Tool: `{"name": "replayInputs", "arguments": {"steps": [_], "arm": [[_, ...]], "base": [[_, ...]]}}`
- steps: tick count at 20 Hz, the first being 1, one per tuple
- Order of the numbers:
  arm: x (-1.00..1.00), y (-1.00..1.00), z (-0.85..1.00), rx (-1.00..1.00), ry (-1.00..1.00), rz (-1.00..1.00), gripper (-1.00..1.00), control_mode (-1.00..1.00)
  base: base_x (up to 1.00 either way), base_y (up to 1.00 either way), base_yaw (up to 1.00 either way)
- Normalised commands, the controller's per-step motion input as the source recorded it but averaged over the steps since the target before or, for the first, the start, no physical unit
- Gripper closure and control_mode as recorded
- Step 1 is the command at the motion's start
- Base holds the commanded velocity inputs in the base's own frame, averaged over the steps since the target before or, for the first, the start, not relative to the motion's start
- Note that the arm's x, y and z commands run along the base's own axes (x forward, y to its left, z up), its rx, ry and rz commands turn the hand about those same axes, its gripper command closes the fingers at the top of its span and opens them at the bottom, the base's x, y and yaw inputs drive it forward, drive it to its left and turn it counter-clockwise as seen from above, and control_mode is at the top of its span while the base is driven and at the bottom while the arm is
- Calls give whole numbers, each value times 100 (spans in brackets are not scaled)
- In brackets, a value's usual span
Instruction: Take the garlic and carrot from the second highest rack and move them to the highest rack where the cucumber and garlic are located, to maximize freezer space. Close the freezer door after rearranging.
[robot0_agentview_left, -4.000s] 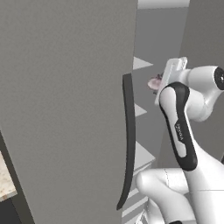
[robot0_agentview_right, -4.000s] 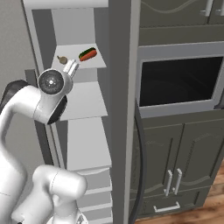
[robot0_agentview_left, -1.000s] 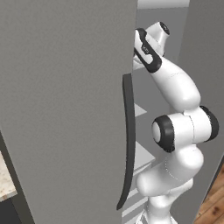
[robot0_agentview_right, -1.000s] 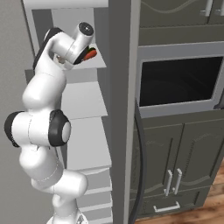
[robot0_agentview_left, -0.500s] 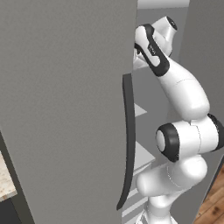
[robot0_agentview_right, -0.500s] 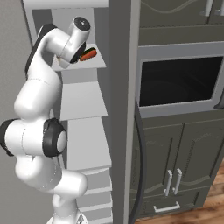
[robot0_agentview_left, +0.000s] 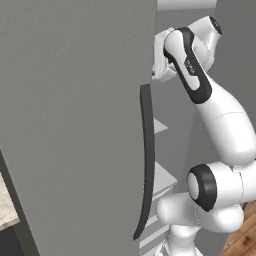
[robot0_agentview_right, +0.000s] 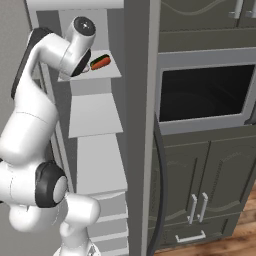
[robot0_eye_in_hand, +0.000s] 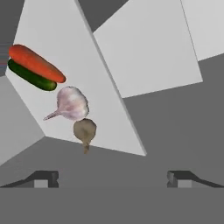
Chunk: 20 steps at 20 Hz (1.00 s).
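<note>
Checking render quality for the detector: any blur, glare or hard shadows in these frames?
Hand view: flat, even light, carrot, cucumber and both garlic bulbs crisp, no cast shadows. Right base view: no glare; oven cavity nearly black. Left base view: freezer door flat grey, textureless.

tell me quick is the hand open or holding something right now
White two-finger hand: open and empty, its dark tips spread wide. The orange carrot, dark green cucumber and two garlic bulbs lie loose on the pale grey shelf.
</note>
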Motion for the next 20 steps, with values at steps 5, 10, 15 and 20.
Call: {"name": "replayInputs", "arguments": {"steps": [5,10,15,20], "arm": [[-77,0,28,0,-25,0,-100,-100],[-78,0,17,0,-17,0,-100,-100],[-79,0,18,0,-11,0,-100,-100],[-81,0,24,-10,-14,0,-100,-100]], "base": [[0,0,0],[0,0,0],[0,0,0],[0,0,0]]}}
